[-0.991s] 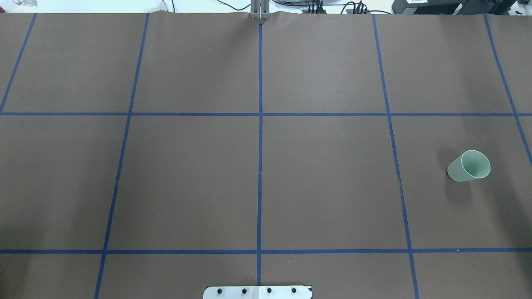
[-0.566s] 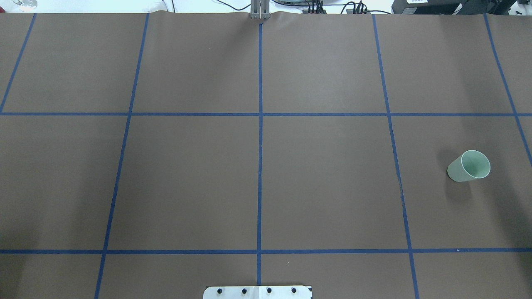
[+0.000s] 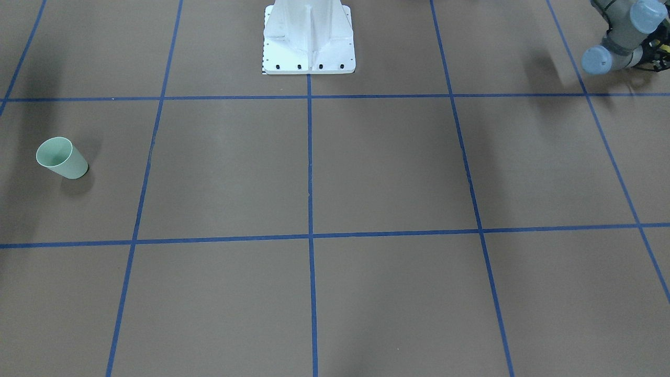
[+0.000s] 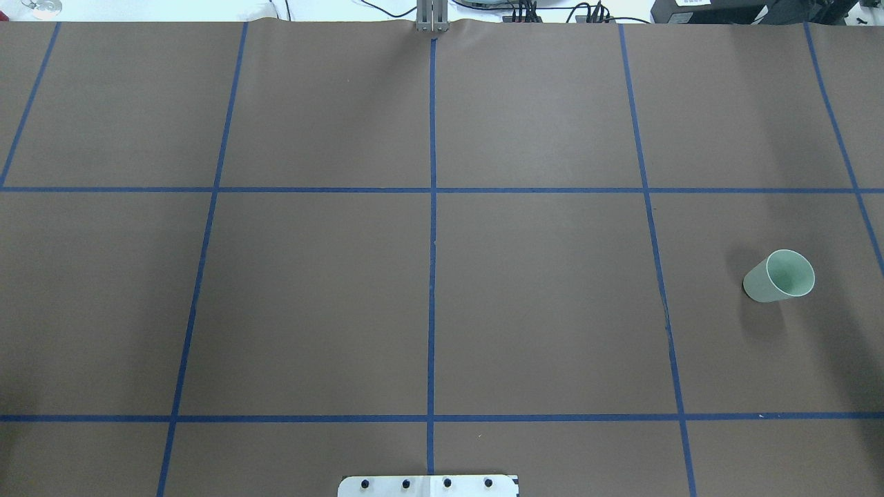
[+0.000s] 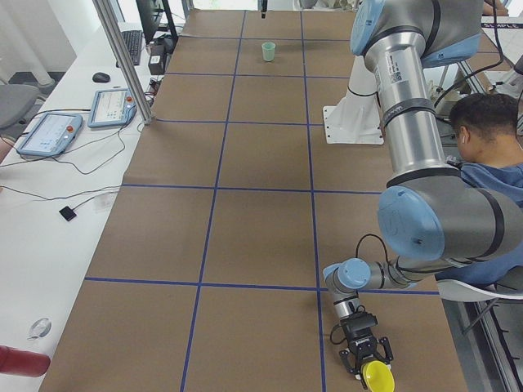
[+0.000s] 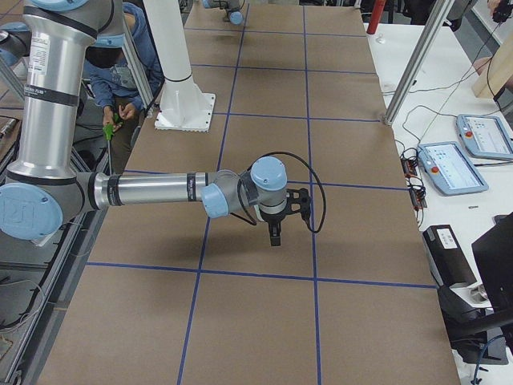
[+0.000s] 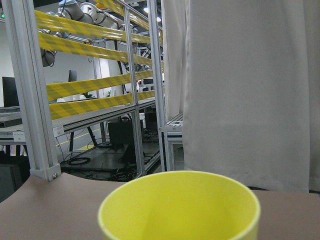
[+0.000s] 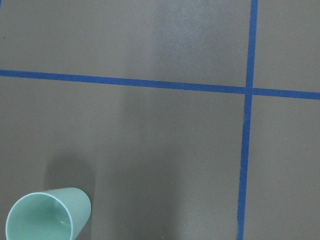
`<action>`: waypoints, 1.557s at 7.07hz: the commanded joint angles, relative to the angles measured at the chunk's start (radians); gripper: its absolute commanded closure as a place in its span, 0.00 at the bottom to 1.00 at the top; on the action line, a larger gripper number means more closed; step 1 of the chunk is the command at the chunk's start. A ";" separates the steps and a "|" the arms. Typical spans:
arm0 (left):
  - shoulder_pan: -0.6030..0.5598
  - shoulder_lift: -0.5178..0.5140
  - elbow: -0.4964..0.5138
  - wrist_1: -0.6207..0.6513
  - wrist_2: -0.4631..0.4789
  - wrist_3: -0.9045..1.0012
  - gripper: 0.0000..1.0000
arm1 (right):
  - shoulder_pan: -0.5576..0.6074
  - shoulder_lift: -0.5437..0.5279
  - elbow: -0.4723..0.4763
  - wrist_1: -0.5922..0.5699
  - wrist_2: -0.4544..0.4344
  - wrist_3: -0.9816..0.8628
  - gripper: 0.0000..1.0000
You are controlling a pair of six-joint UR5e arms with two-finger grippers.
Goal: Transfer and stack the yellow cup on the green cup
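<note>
The green cup stands upright on the brown table at my right; it also shows in the front view, the left view and the right wrist view. The yellow cup is at the table's left end, and its rim fills the bottom of the left wrist view. My left gripper is right at the yellow cup; I cannot tell whether it grips it. My right gripper points down above the table; it is open.
The white robot base stands at the table's near middle edge. Blue tape lines divide the brown table cover. A seated person is behind the left arm. Teach pendants lie on the white side table.
</note>
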 commanded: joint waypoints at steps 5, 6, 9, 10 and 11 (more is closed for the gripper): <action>-0.033 0.142 -0.134 -0.144 0.504 0.381 1.00 | -0.003 0.068 -0.072 -0.010 -0.005 0.063 0.00; -0.097 0.139 -0.136 -0.239 0.577 0.498 1.00 | -0.003 0.095 -0.109 -0.012 -0.002 0.097 0.00; -0.529 -0.187 -0.142 -0.301 0.867 0.979 1.00 | -0.003 0.209 -0.270 -0.009 0.000 0.105 0.00; -0.617 -0.258 -0.137 -0.432 0.892 1.198 1.00 | -0.003 0.229 -0.281 -0.013 0.000 0.107 0.00; -0.619 -0.284 -0.152 -0.565 0.912 1.354 1.00 | -0.009 0.250 -0.290 -0.013 -0.002 0.107 0.00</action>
